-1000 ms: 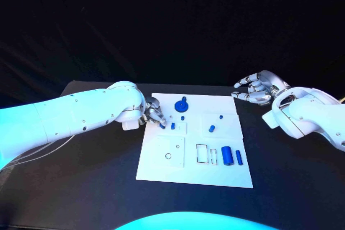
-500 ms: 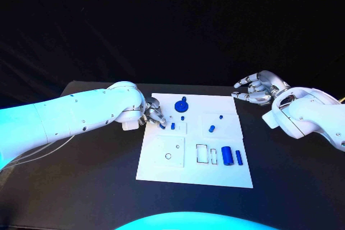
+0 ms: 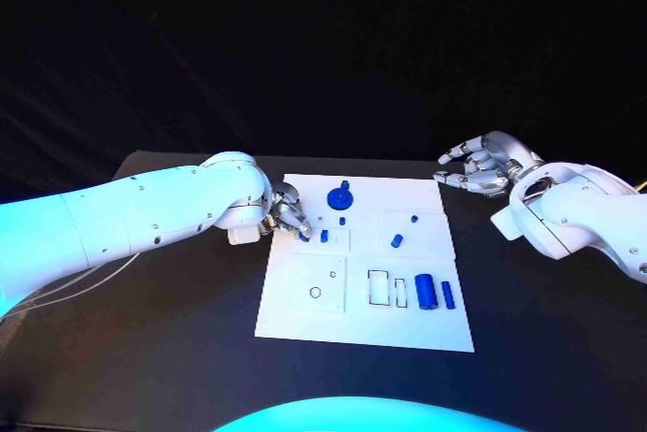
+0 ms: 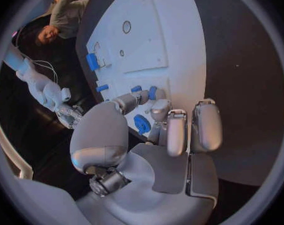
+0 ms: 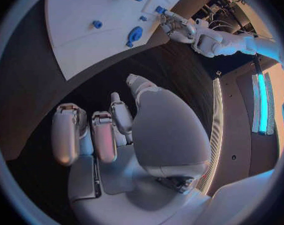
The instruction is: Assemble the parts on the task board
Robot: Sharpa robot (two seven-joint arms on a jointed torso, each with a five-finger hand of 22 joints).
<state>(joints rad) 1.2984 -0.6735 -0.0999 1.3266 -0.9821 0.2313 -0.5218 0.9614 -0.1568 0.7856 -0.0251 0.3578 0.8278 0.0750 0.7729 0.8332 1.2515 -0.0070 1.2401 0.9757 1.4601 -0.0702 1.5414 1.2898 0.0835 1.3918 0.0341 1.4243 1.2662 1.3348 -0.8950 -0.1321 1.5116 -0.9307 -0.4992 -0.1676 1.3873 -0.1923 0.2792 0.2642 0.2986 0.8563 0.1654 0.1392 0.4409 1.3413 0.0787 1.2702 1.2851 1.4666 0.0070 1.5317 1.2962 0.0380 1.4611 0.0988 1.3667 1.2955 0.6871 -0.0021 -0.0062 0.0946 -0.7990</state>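
The white task board (image 3: pixel 353 334) lies in the middle of the black table. On it are a round blue part (image 3: pixel 338 199), a small blue peg (image 3: pixel 323 236), four more small pieces (image 3: pixel 398 240) (image 3: pixel 414 221), and a thick blue cylinder (image 3: pixel 426 292) beside a thin one (image 3: pixel 448 295). My left hand (image 3: pixel 289 217) rests at the board's left edge, fingers curled toward the small peg (image 4: pixel 153 92). Its fingertips (image 4: pixel 159 106) are right at the peg, and whether they grip it is unclear. My right hand (image 3: pixel 479 170) hovers off the board's far right corner, loosely curled and holding nothing.
Rectangular slots (image 3: pixel 381 289) and a raised square plate with a hole (image 3: pixel 316 285) mark the board's near half. Bare black table (image 3: pixel 149 357) runs along both sides of the board. My left forearm (image 3: pixel 149 217) reaches in across the table's left part.
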